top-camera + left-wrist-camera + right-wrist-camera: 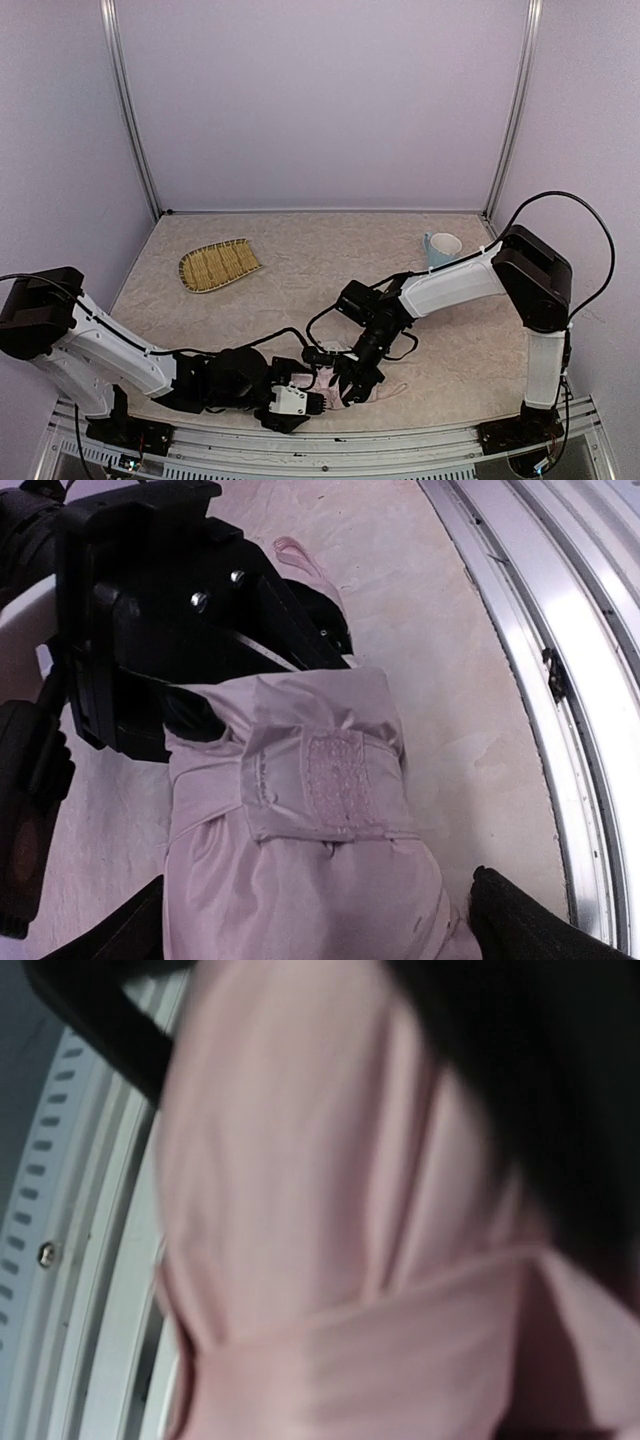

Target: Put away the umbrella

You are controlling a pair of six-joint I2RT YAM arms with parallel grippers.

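Left wrist view, folded pale pink fabric umbrella (pixel 300 820) between open left gripper (pixel 325 930) fingers, right gripper (pixel 347 385) seemingly clamped just beyond.

soft even light; right wrist view blurs the umbrella (pixel 300 1210).

I tallied, on the one table (pixel 300 250): umbrella (pixel 300 810), pink, one; woven tray (pixel 218 264), one; mug (pixel 441 248), pale blue, one.

Beige table (pixel 300 262) — bearing tray (pixel 218 265), mug (pixel 441 248), umbrella (pixel 380 391).
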